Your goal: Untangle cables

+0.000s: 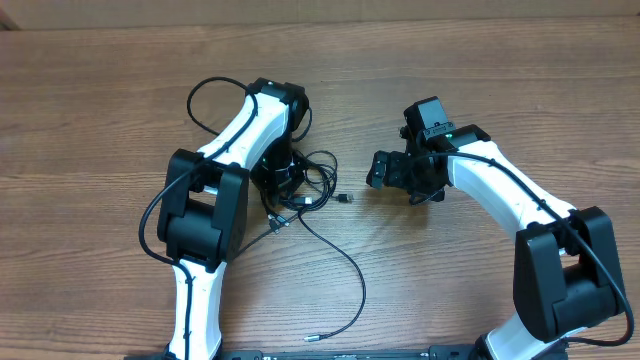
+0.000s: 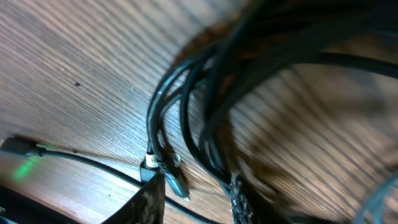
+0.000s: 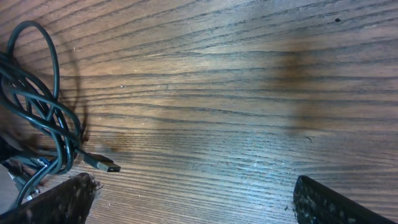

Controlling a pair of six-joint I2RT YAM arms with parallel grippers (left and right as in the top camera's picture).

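The cables (image 1: 295, 182) are thin black cords tangled at the table's middle left. A long strand (image 1: 355, 270) curves toward the front edge and ends in a small plug (image 1: 314, 338). My left gripper (image 1: 280, 170) is down in the tangle. In the left wrist view its fingers (image 2: 194, 198) stand partly apart with strands (image 2: 186, 106) and a plug (image 2: 174, 180) between them. My right gripper (image 1: 388, 172) is open and empty over bare wood (image 3: 193, 199). A silvery USB plug (image 3: 102, 165) lies just left of its fingers and also shows in the overhead view (image 1: 345, 198).
The wooden table (image 1: 500, 80) stretches around both arms. The left arm (image 1: 205, 210) and right arm (image 1: 540, 220) come in from the front edge. A green light glows on the table at the left of the left wrist view.
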